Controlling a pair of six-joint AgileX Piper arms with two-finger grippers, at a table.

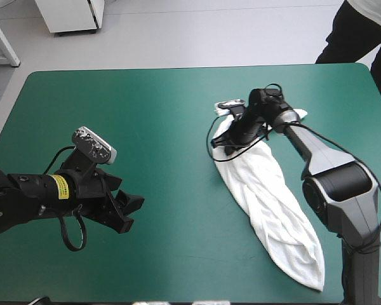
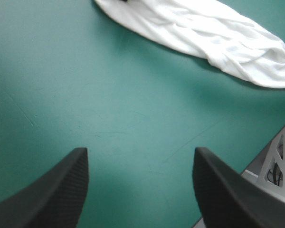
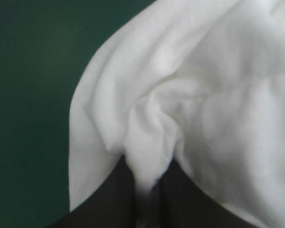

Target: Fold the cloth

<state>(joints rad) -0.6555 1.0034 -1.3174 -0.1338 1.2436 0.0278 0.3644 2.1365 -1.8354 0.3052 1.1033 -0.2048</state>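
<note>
The white T-shirt [image 1: 270, 197] lies as a long crumpled strip on the right half of the teal-green table, running from the middle down to the near right edge. My right gripper [image 1: 232, 141] presses on its far end, shut on the T-shirt, with cloth [image 3: 180, 104] pinched between the black fingers [image 3: 114, 194]. My left gripper [image 1: 126, 213] hovers open over bare cover at the near left, well away from the shirt. In the left wrist view the T-shirt [image 2: 204, 33] lies ahead of its two spread fingers [image 2: 57, 190].
A person in dark trousers [image 1: 349, 35] stands beyond the table's far right corner. The table's near edge [image 2: 270, 156] runs well clear of the left gripper. Bare teal-green cover [image 1: 146, 114] spans the left and middle.
</note>
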